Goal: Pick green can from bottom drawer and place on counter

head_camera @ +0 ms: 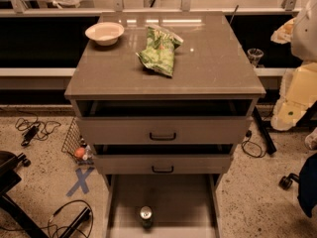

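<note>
The green can stands upright near the front of the open bottom drawer, its silver top facing up. The two drawers above, with black handles, are pulled out slightly. The counter is the glossy grey-brown cabinet top. White and cream arm segments show at the right edge. My gripper is in view there.
A green snack bag and a white bowl lie on the counter. On the floor are cables, a blue tape cross, a wire basket left of the cabinet, and chair parts at both sides.
</note>
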Controlling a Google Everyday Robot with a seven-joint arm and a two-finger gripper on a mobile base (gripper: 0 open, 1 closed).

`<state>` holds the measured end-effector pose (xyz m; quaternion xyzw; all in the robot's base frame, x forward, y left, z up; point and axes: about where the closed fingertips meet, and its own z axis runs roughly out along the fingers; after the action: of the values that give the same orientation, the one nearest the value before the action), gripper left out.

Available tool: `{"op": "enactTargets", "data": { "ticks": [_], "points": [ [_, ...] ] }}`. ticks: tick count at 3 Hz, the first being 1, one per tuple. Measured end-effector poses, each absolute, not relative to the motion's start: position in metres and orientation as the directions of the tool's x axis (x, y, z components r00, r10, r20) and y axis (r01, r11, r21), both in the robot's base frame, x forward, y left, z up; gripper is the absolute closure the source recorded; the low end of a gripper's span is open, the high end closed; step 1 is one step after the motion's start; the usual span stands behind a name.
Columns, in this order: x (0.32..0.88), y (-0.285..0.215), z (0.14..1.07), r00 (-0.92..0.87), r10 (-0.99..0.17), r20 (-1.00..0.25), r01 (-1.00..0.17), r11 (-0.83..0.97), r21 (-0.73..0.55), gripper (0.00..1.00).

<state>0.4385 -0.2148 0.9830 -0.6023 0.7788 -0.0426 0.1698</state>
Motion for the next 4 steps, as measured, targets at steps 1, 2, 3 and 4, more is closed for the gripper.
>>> {"op": "enactTargets", "data": {
  "ticks": [1,2,3,4],
  "points": [
    [0.438,-0.215,0.983,-0.217,-0.953,-0.213,-0.924,0.271,-0.271,0.0],
    [0.431,-0.208,0.94,-0.215,-0.918,-0.334,-0.925,0.301,-0.232,0.0],
    [0.408,-0.213,0.867,-0.222,-0.853,-0.473,-0.927,0.335,-0.168,0.0],
    [0.375,-0.199,0.762,-0.253,-0.705,-0.663,-0.911,0.403,-0.081,0.0]
  ]
}}
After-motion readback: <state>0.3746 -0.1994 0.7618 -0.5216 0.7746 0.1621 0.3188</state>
